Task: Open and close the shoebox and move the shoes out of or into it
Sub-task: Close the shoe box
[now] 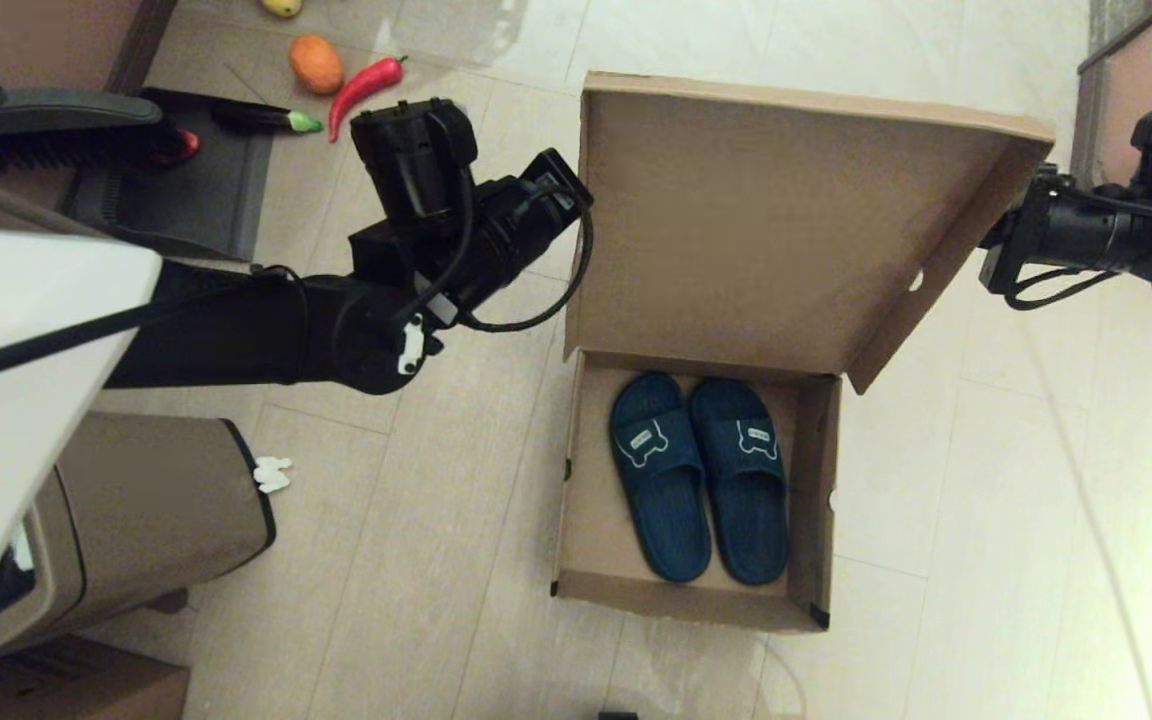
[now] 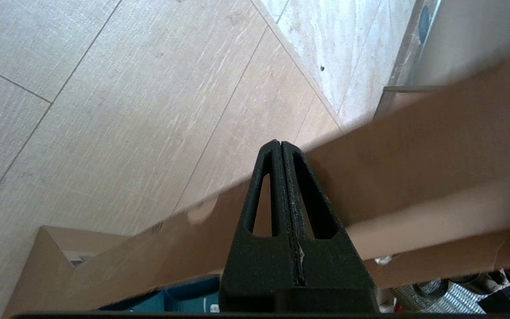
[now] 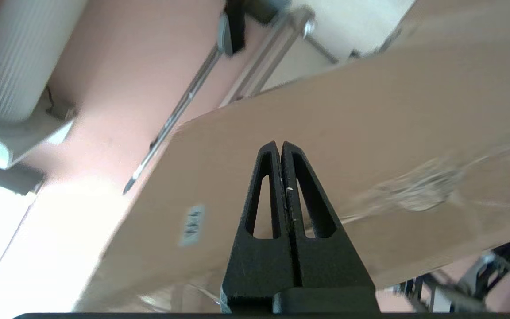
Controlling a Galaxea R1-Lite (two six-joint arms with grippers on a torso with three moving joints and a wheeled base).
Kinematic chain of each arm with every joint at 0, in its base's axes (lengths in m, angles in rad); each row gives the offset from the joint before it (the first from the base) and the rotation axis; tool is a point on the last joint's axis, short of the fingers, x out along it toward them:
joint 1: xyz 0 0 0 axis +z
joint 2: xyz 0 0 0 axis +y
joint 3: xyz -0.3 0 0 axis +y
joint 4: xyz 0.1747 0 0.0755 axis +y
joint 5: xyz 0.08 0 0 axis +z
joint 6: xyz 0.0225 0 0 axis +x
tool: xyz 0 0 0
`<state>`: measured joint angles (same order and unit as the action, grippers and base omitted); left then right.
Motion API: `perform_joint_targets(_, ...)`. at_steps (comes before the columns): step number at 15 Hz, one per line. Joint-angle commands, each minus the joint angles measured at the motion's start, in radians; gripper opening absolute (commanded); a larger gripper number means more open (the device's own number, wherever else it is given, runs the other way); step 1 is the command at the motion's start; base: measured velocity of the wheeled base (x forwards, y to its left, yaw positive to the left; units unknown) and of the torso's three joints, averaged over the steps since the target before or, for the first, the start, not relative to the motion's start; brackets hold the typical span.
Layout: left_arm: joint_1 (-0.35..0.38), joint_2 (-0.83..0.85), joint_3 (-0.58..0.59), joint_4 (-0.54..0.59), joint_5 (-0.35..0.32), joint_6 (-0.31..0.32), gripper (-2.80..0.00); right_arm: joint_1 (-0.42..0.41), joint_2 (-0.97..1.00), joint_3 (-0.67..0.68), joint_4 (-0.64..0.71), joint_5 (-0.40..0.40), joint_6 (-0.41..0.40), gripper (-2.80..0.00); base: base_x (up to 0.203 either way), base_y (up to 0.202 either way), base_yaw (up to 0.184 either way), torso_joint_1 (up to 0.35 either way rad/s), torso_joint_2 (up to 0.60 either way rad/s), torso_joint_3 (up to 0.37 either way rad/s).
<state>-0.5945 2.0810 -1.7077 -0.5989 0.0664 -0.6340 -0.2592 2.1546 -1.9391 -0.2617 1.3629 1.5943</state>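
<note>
The shoebox sits on the floor at center, lid raised toward 12 o'clock, with both shoes inside. At the lid's 9 o'clock the left gripper is pressed together; at 3 o'clock the right gripper likewise.

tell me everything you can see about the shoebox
The shoebox is plain brown cardboard, standing on the tiled floor with its hinged lid raised wide open. The two dark teal slippers lie side by side inside. The left gripper and right gripper, both shut, sit against the lid's side flaps.
</note>
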Motion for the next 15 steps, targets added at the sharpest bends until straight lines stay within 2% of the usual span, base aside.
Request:
perform_joint_targets(1,-0.011,-0.026,0.008,-0.004,0.005,-0.004,-2.8,0.0,-0.016,0.01,-0.002,0.023,0.01,-2.8,0.0,0.0,0.0,0.0,0.0,0.0)
perform_joint_targets(5,-0.019,-0.171,0.175,-0.008,0.028,-0.005,-2.8,0.001,-0.033,0.045,-0.002,0.038,0.017,-2.8,0.0,0.0,0.0,0.0,0.0,0.0)
perform_joint_targets(8,0.011,-0.301,0.314,-0.013,0.042,-0.033,-2.8,-0.001,-0.073,0.124,-0.002,0.112,0.021,-2.8,0.0,0.0,0.0,0.0,0.0,0.0)
perform_joint_targets(10,0.064,-0.313,0.32,-0.013,0.048,-0.047,-2.8,-0.002,-0.108,0.189,-0.004,0.151,0.021,-2.8,0.0,0.0,0.0,0.0,0.0,0.0)
perform_joint_targets(12,0.117,-0.302,0.304,-0.008,0.03,-0.093,-2.8,-0.002,-0.153,0.29,-0.015,0.156,0.011,-2.8,0.0,0.0,0.0,0.0,0.0,0.0)
perform_joint_targets(15,0.16,-0.215,0.211,-0.007,-0.005,-0.097,-2.8,-0.002,-0.216,0.443,-0.078,0.157,0.005,-2.8,0.0,0.0,0.0,0.0,0.0,0.0)
